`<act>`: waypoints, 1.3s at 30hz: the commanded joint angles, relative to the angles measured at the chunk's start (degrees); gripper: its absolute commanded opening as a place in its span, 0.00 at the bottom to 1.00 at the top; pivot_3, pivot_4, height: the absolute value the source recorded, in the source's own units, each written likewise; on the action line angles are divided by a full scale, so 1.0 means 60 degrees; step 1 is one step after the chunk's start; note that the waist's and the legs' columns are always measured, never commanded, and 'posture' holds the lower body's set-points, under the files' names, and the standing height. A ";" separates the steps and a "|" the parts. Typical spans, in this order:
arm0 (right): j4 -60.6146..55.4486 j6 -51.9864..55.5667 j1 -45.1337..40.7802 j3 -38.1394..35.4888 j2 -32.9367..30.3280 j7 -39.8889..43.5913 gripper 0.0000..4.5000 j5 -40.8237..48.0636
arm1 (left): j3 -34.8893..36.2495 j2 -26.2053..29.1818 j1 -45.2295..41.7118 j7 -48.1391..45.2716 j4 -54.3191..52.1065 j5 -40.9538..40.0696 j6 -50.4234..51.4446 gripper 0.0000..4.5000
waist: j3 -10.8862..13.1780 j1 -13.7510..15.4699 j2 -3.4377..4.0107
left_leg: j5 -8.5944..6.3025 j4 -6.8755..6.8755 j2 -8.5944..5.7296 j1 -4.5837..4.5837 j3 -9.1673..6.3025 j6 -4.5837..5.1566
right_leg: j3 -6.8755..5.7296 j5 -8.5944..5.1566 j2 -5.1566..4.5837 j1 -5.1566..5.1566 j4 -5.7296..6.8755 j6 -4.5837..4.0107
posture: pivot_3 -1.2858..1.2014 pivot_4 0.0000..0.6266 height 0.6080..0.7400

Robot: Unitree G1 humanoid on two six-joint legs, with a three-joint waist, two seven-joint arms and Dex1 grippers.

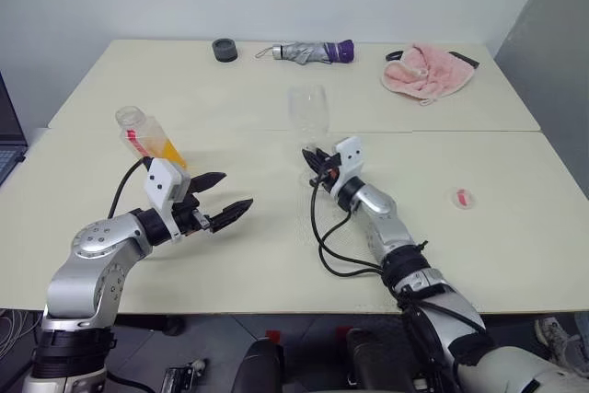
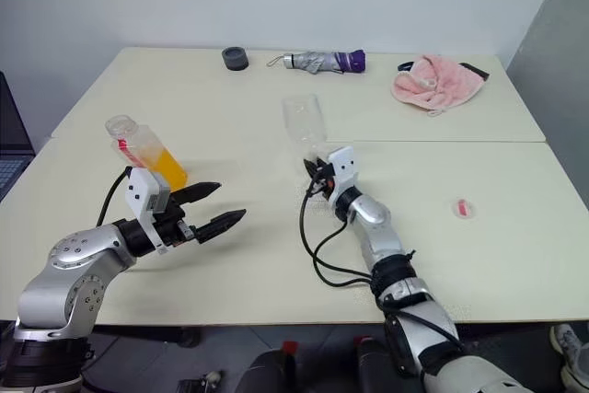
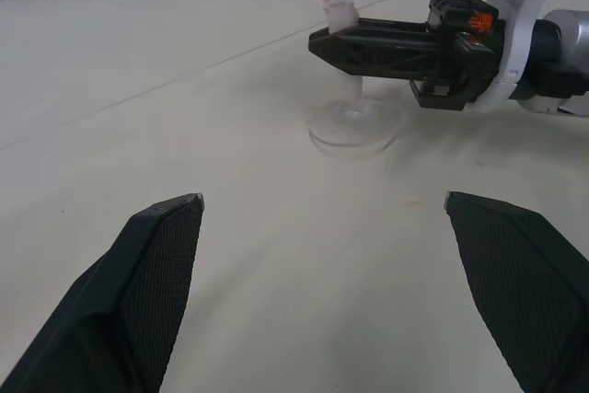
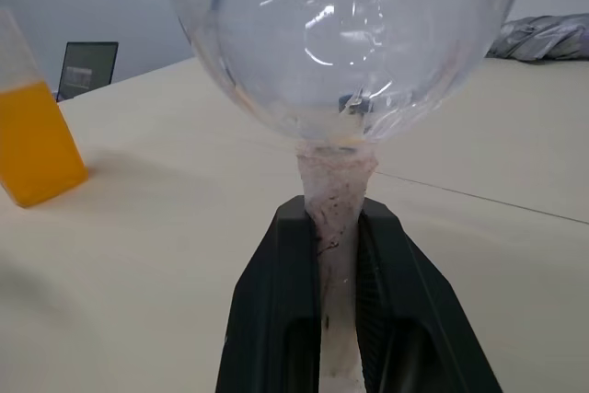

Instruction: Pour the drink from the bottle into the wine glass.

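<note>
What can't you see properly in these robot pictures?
- Bottle: its bottom, head views, hidden behind the left gripper; top cut off by the edge in the right wrist view.
- Glass: foot hidden by the right gripper shut on the stem, right wrist view; bowl cut off in the left wrist view.
- Small pink thing on the table: too small to name.

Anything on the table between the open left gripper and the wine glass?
Nothing. In the left wrist view, bare tabletop runs from the left gripper to the wine glass, whose stem the right gripper grips.
</note>
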 commanded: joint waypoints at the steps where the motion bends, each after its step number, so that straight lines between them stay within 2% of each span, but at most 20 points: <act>1: -0.0798 0.0622 0.1008 0.0350 -0.0192 0.0212 0.04 -0.0243 | 0.0238 0.0115 0.0012 -0.0065 -0.0028 -0.0066 -0.0158 1.00 | -0.0003 0.0004 -0.0001 | 0.0000 0.0000 0.0000 0.0004 -0.0003 0.0000 | -0.0002 0.0000 0.0000 0.0006 0.0000 0.0000 | 0.52 0.24 1.00; 8: -0.2347 0.1352 0.2366 0.0800 -0.0403 0.0234 0.04 -0.0447 | 0.0277 0.0191 0.0064 -0.0105 0.0016 -0.0056 -0.0168 1.00 | -0.0016 0.0009 -0.0015 | -0.0001 0.0000 -0.0003 0.0032 -0.0003 0.0001 | -0.0001 -0.0002 0.0003 0.0033 -0.0002 0.0001 | 0.52 0.24 1.00; 15: -0.2499 0.0840 0.1527 0.0740 -0.0013 0.0054 0.04 -0.0317 | 0.0373 0.0230 0.0001 -0.0075 0.0102 -0.0081 -0.0259 1.00 | -0.0018 -0.0007 -0.0018 | 0.0000 0.0000 -0.0005 0.0038 0.0004 0.0001 | 0.0001 -0.0002 0.0011 0.0033 -0.0002 0.0001 | 0.52 0.24 1.00; 24: -0.0492 -0.0094 -0.0096 0.0548 0.0437 0.0349 0.04 -0.0203 | 0.0864 0.0273 0.0007 0.0131 -0.0259 -0.0252 -0.0097 1.00 | -0.0011 -0.0032 -0.0014 | 0.0000 -0.0002 -0.0003 0.0030 0.0005 -0.0001 | 0.0001 -0.0001 0.0016 0.0017 0.0000 -0.0001 | 0.52 0.24 1.00; 31: 0.0637 -0.0702 -0.0345 0.0647 0.0545 0.0568 0.04 -0.0463 | 0.0898 0.0522 -0.0231 0.0212 -0.0928 -0.0526 0.0331 1.00 | -0.0012 -0.0021 -0.0015 | 0.0000 0.0002 -0.0002 0.0026 0.0007 -0.0001 | 0.0006 0.0000 0.0004 0.0018 0.0000 0.0000 | 0.52 0.24 1.00; 38: 0.0831 -0.0821 -0.0324 0.0586 0.0493 0.0658 0.04 -0.0463 | 0.0888 0.0830 -0.0620 0.0299 -0.1435 -0.0743 0.0725 1.00 | -0.0012 -0.0023 -0.0014 | 0.0000 0.0002 -0.0002 0.0030 0.0004 -0.0002 | 0.0003 0.0000 0.0006 0.0020 0.0002 0.0000 | 0.52 0.24 1.00; 39: 0.0834 -0.0807 -0.0333 0.0572 0.0479 0.0668 0.12 -0.0455 | 0.0875 0.0860 -0.0670 0.0300 -0.1491 -0.0796 0.0791 1.00 | -0.0012 -0.0024 -0.0014 | 0.0000 0.0002 -0.0002 0.0030 0.0004 -0.0002 | 0.0003 0.0000 0.0007 0.0020 0.0003 0.0000 | 0.52 0.24 1.00</act>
